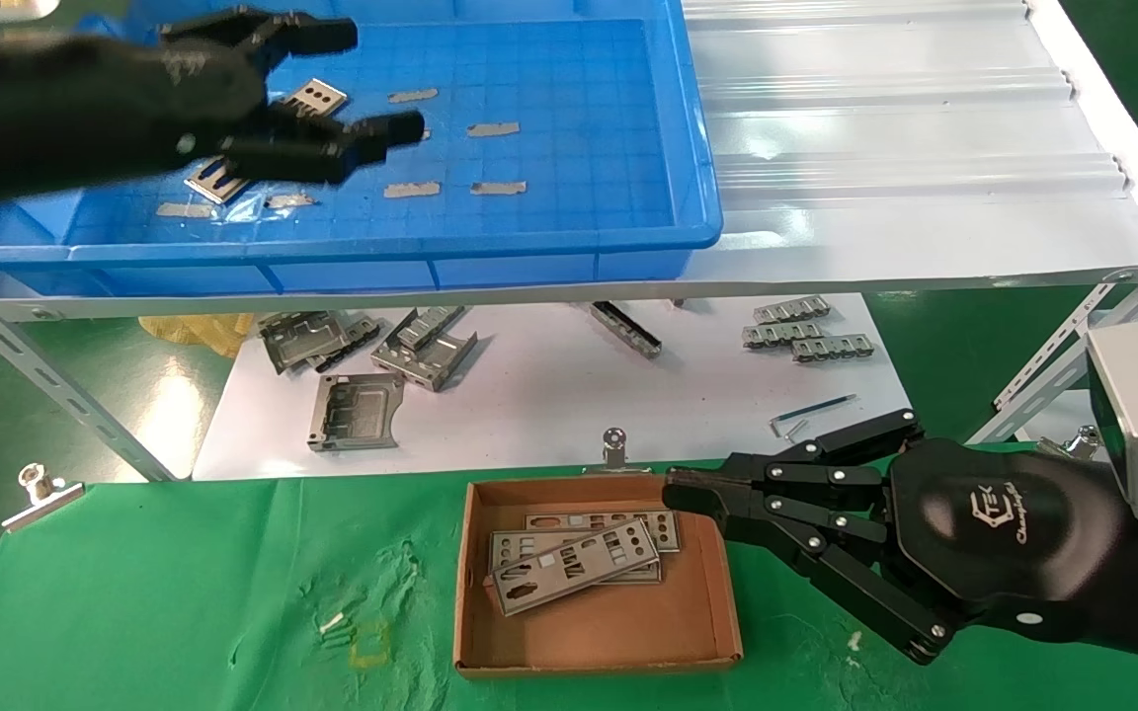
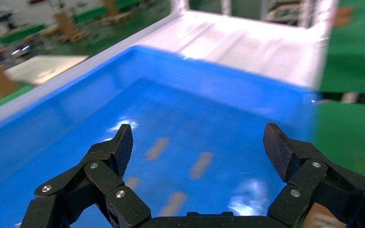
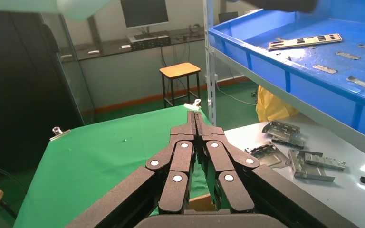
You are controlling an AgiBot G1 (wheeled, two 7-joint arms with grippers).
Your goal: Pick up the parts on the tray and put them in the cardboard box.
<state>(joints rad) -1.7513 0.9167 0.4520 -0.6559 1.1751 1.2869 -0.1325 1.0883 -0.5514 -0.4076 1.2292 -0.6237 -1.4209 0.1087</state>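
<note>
Blue plastic tray point(image 1: 569, 247) sits on the upper shelf beside a white corrugated panel point(image 1: 905, 128); grey tape strips point(image 1: 493, 129) dot its grid floor. One silver part point(image 1: 223, 178) lies flat on the tray floor toward its left side, mostly hidden in the head view by the left gripper point(image 1: 371, 84), which hangs over the tray with jaws spread wide and nothing between them. Left wrist view confirms: both fingertips point(image 2: 123, 145) well apart above the blue floor. Brown cardboard box point(image 1: 697, 612) rests on the green cloth point(image 1: 134, 592) below, holding a few parts point(image 1: 574, 563) stacked at crossed angles. Right gripper point(image 1: 673, 491) sits just beside the box's right wall, near its far corner, fingers pressed together, empty. Bent grey brackets point(image 1: 352, 410) lie on the white lower shelf point(image 1: 549, 415) behind the box.
</note>
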